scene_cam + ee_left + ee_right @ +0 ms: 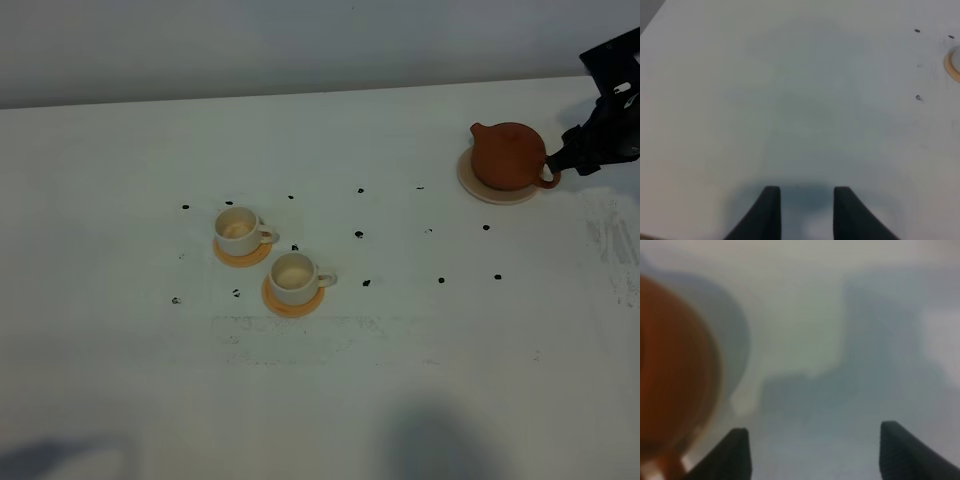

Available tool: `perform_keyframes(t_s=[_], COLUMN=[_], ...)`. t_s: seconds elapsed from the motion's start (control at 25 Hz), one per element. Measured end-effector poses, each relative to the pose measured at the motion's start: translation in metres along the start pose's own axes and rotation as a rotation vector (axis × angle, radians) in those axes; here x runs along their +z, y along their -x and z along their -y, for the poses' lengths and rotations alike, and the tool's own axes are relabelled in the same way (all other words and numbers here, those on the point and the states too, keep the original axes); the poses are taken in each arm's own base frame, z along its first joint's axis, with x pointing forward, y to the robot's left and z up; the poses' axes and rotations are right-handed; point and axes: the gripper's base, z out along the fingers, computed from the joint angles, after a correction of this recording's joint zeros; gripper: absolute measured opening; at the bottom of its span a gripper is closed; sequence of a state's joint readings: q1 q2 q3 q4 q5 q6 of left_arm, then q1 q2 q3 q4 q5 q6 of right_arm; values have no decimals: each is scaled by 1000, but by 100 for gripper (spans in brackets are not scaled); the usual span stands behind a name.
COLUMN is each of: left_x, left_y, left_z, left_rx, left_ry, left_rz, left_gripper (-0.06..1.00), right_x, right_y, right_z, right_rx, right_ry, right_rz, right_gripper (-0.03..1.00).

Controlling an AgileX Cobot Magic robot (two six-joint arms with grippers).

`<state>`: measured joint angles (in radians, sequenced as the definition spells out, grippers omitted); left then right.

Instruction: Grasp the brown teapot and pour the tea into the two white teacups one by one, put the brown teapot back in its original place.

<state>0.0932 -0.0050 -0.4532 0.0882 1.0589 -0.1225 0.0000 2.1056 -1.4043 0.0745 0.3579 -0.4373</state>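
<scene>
The brown teapot [508, 155] stands upright on its original place, a pale beige disc [495, 198], at the far right of the table. My right gripper [562, 162] sits just right of the teapot's loop handle, open. In the right wrist view its fingers [737, 452] are wide apart with nothing between them, and the blurred teapot [675, 375] lies off to one side. The two white teacups [238, 230] [293, 272] rest on orange coasters left of centre, cream insides showing. The tea is out of view. My left gripper [807, 215] is open over bare table.
Small black dots [359, 235] are scattered over the white table [400, 350]. An orange coaster's edge [955, 65] shows in the left wrist view. The table's back edge meets a grey wall [300, 40]. Scuffed marks lie near the right edge [610, 240].
</scene>
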Motion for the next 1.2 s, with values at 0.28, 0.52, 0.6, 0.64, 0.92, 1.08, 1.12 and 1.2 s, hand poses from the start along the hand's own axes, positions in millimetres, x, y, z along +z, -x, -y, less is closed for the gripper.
perform_keyframes(t_s=[0.28, 0.52, 0.6, 0.64, 0.92, 1.08, 1.12, 1.2], left_x=[0, 0, 0, 0, 0, 0, 0, 0], left_y=[0, 0, 0, 0, 0, 0, 0, 0], left_z=[0, 0, 0, 0, 0, 0, 0, 0], left_rx=[0, 0, 0, 0, 2, 2, 2, 2], left_ry=[0, 0, 0, 0, 0, 0, 0, 0], left_rz=[0, 0, 0, 0, 0, 0, 0, 0], left_gripper=[25, 25, 25, 25, 25, 25, 25, 25], right_x=[0, 0, -1, -1, -1, -1, -2, -2], right_y=[-4, -3, -3, -3, -2, -3, -4, -4], right_z=[-10, -17, -21, -24, -35, -36, -36, -37], right_rx=[-14, -25, -26, -27, -23, -12, -10, -3], right_ry=[42, 59, 70, 77, 112, 124, 127, 134], right_rz=[-67, -86, -94, -97, -121, -135, -140, -147], right_gripper=[53, 53, 53, 53, 53, 53, 53, 53])
